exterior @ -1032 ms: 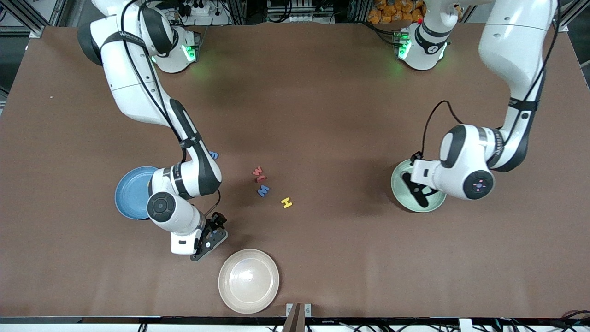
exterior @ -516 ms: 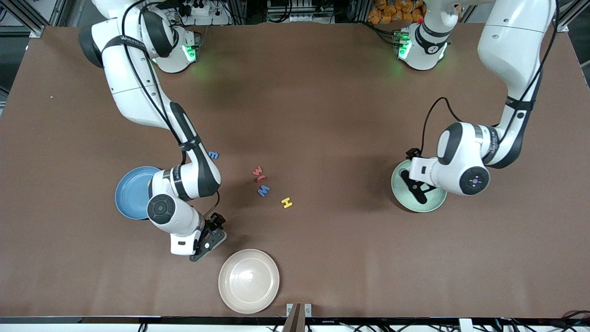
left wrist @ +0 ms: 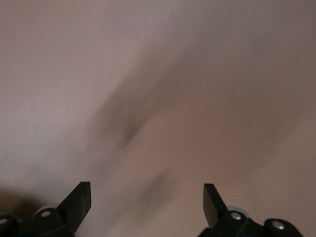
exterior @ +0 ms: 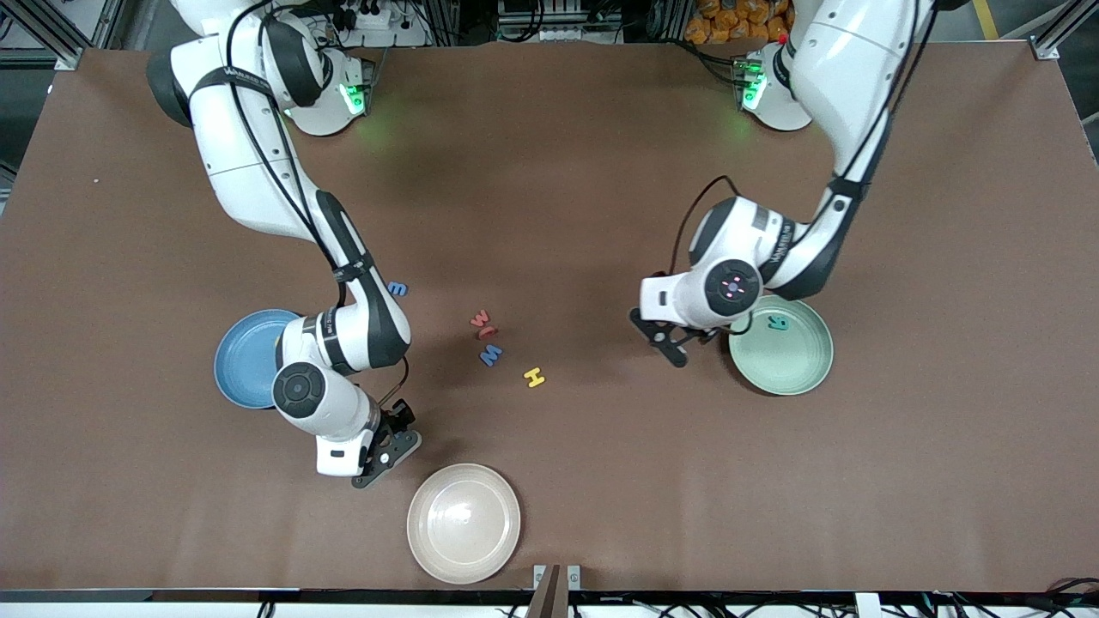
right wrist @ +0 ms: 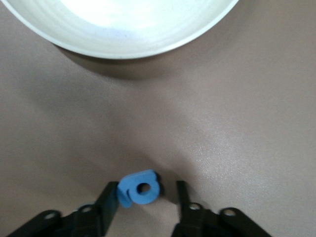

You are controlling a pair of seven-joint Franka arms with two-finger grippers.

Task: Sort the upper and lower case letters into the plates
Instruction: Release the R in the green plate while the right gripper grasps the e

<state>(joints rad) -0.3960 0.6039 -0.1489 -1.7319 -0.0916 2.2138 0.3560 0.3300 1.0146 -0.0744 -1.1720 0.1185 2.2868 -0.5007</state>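
My right gripper (exterior: 388, 446) is low at the table between the sky blue plate (exterior: 245, 360) and the cream-white plate, open around a small blue letter (right wrist: 139, 190). One finger (right wrist: 109, 200) touches the letter; the other stands apart. My left gripper (exterior: 670, 342) is open and empty (left wrist: 146, 197) over bare table beside the pale green plate (exterior: 794, 365), which holds a teal letter (exterior: 778, 324). A red letter (exterior: 482, 324), a blue M (exterior: 490, 354) and a yellow H (exterior: 534, 377) lie mid-table. Another blue letter (exterior: 397, 288) lies beside the right forearm.
The cream-white plate (exterior: 464, 522) sits near the table's front edge, close to my right gripper; its rim shows in the right wrist view (right wrist: 123, 47). The right arm's elbow hangs over the blue plate's edge.
My left gripper has swung off the green plate toward the table's middle, leaving the teal letter in the plate. My right gripper has barely shifted.
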